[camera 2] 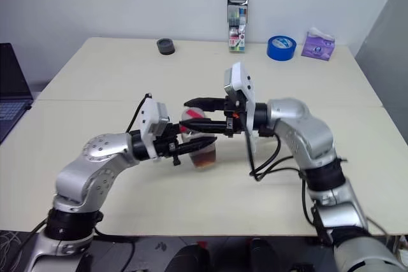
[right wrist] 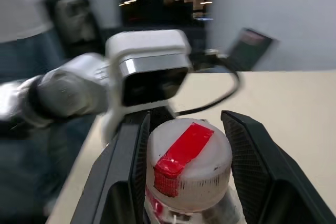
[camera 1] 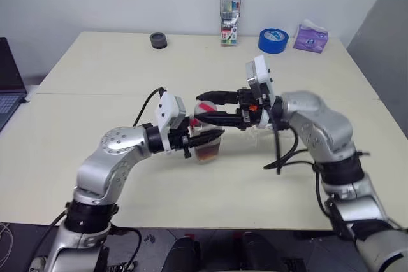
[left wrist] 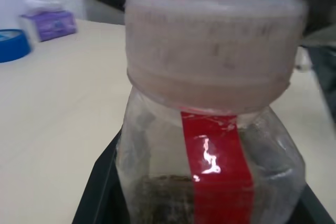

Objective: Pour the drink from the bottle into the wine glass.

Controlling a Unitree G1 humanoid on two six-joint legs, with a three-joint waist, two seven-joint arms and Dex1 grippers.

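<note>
The bottle [camera 1: 207, 146] is a small clear squarish one with a red label strip, held above the table's middle. My left gripper [camera 1: 203, 138] is shut on its body, pointing right. A little dark red-brown drink [left wrist: 163, 195] lies at its bottom. My right gripper [right wrist: 184, 121] comes in level from the right and its two black fingers [right wrist: 126, 171] press both sides of the white cap [right wrist: 189, 163] with the red tape. The wine glass is largely hidden behind my right wrist; a clear sliver [camera 2: 247, 139] shows there.
Along the table's far edge stand a tall clear marker case [camera 1: 230, 16], a blue tape roll [camera 1: 273, 39], a purple tissue pack [camera 1: 310, 37] and a small dark round object [camera 1: 159, 40]. A laptop [camera 1: 7, 87] sits off the left edge.
</note>
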